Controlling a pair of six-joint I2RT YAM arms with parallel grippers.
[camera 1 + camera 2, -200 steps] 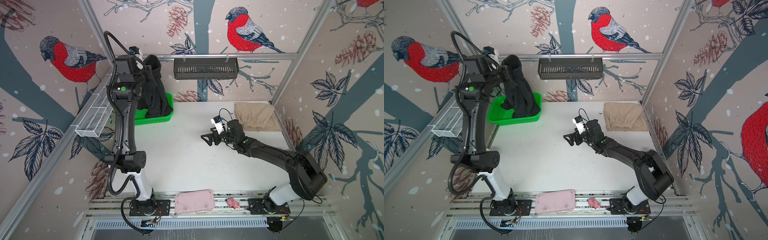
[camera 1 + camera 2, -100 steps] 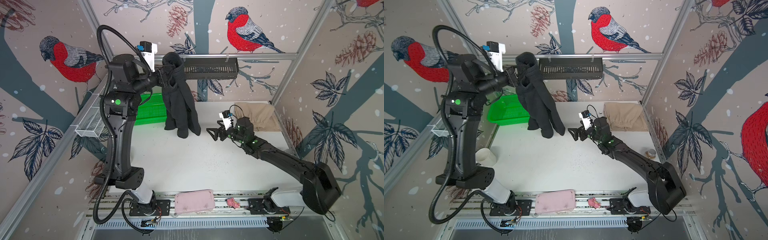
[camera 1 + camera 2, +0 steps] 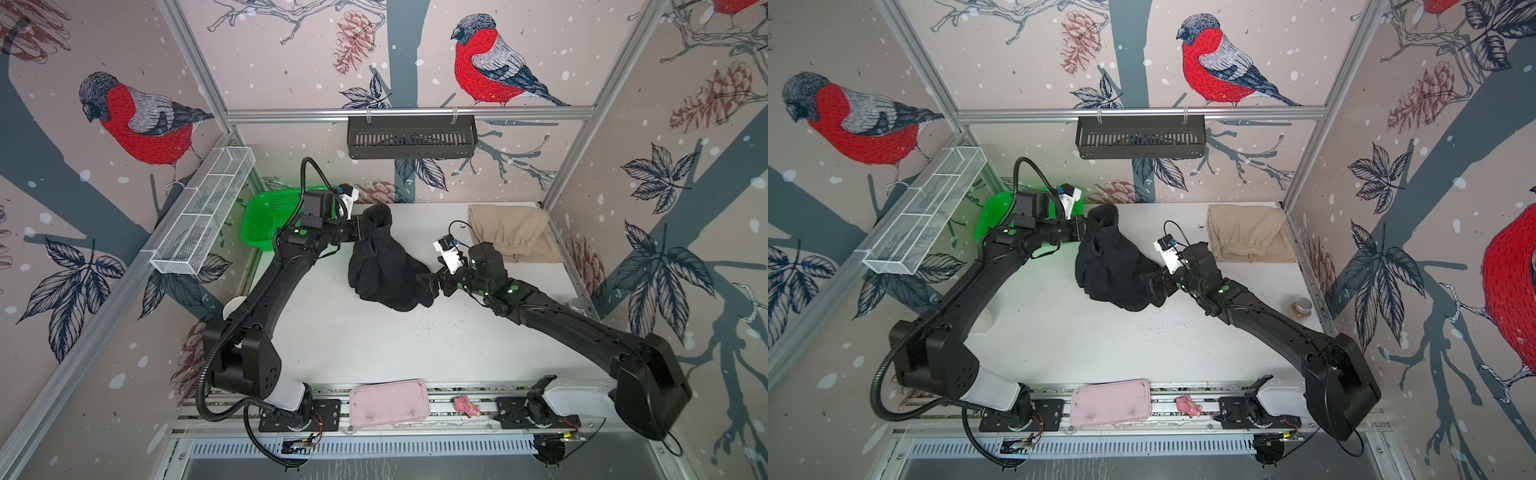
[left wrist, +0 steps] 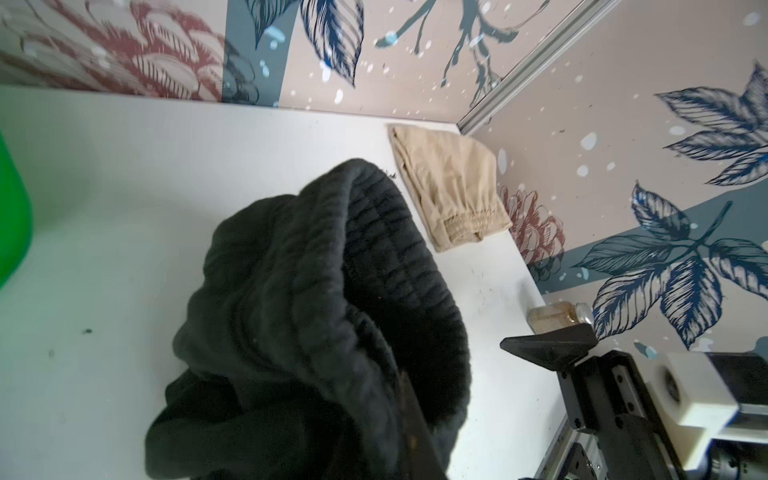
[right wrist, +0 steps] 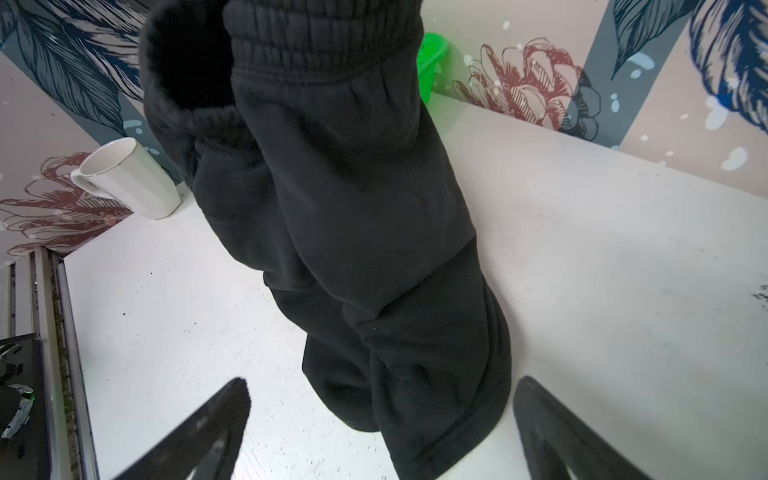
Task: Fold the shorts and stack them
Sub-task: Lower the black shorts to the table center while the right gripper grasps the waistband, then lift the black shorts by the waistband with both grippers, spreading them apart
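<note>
The left gripper (image 3: pixel 360 231) pinches the black shorts (image 3: pixel 384 266) by the waistband – legs trailing onto the white table (image 3: pixel 374 340). The right gripper (image 5: pixel 380 432), jaws spread wide, flanks their hem. The beige shorts (image 3: pixel 513 232) lie folded in the far right corner.

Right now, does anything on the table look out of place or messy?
Little stands out. Dark specks dot the white table below the black shorts, which hang bunched from the shut left gripper. The open right gripper waits at their hem. The tan shorts lie folded.
</note>
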